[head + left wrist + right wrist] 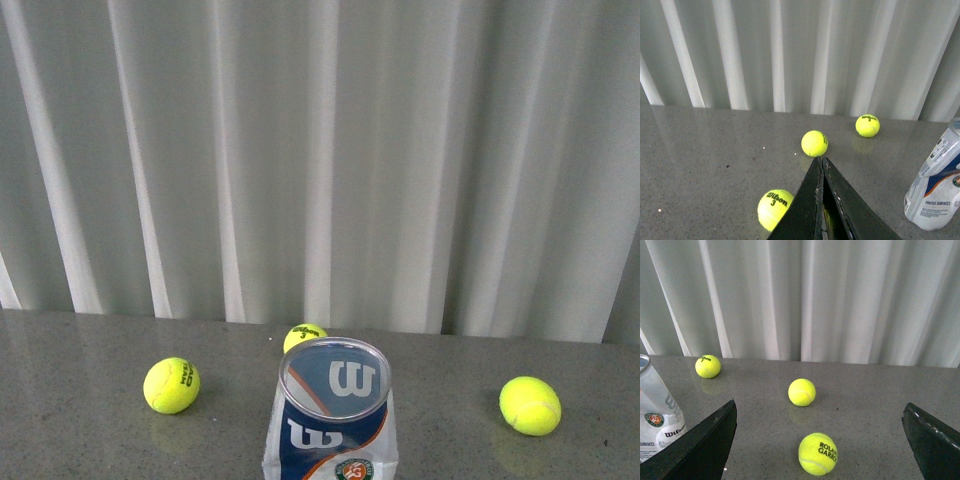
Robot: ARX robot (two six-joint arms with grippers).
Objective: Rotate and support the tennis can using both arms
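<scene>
Clearly the tennis can [332, 420] stands upright on the grey table [80, 420], near me, between both arms. I judge it light, smooth and easy to dent, so I am to hold its label sides. My left gripper [821, 165] is closed on nothing; my right gripper [820, 440] is wide apart. Only the wrist views show a ball [775, 207] close to each gripper.

Even, soft daylight-like light across all three views; white curtain [320, 150] bright, folds shaded grey. Grey table [80, 420] glossy, faint reflections beneath tennis balls [171, 385], shadows weak. Clear lid of tennis can [333, 378] shows mild glare. Front view slightly soft. Wrist views: dark fingers [840, 210] near lower edge underexposed, slightly blurred.
</scene>
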